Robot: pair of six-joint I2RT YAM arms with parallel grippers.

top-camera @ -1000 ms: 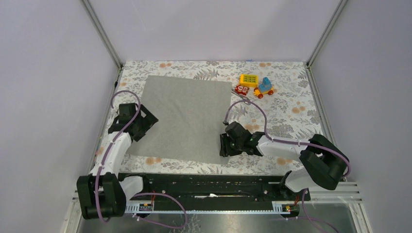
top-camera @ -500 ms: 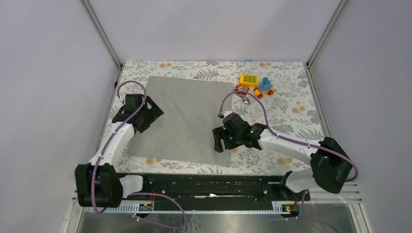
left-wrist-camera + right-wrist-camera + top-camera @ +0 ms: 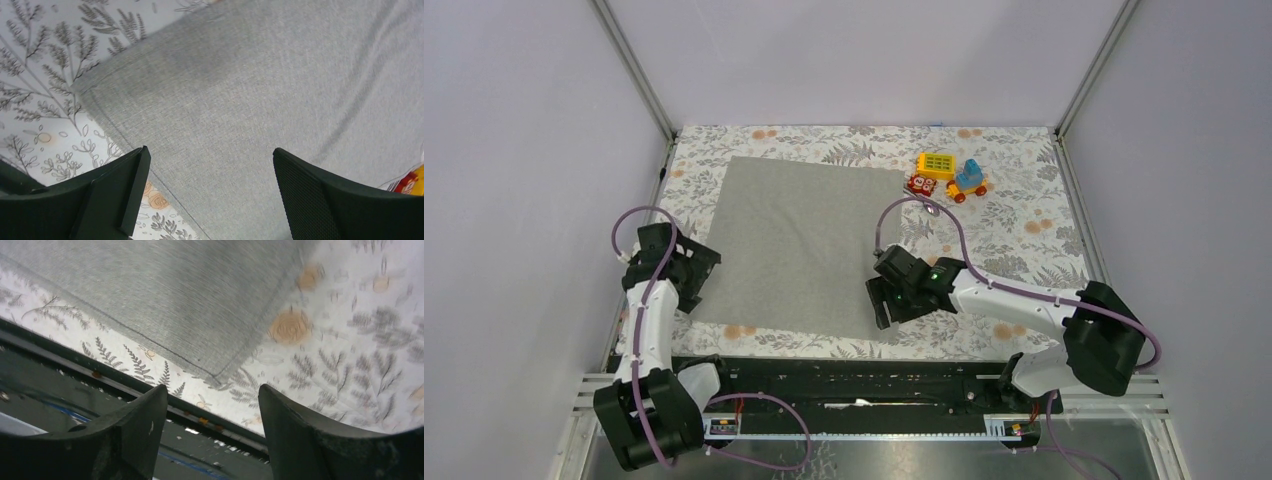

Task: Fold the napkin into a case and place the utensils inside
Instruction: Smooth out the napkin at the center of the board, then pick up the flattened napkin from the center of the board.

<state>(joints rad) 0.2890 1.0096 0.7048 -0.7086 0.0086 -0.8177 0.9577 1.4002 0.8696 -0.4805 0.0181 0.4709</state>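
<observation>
We see the grey napkin (image 3: pixel 809 245) flat on the floral tablecloth (image 3: pixel 1024 225). Left gripper (image 3: pixel 207 165) spread wide, empty, above its near-left corner. Right gripper (image 3: pixel 212 395) also parted, holding nothing, over the near-right corner. Silver utensil (image 3: pixel 931 208) beside toy blocks (image 3: pixel 951 177).

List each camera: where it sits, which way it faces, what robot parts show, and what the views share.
Top external: above and behind the robot, facing down; shows left gripper and right gripper.
Left wrist: on the left arm, facing down at a napkin corner; own fingers show.
Right wrist: on the right arm, facing down toward the base rail; own fingers show.
Shared: all three show the napkin on the tablecloth.
</observation>
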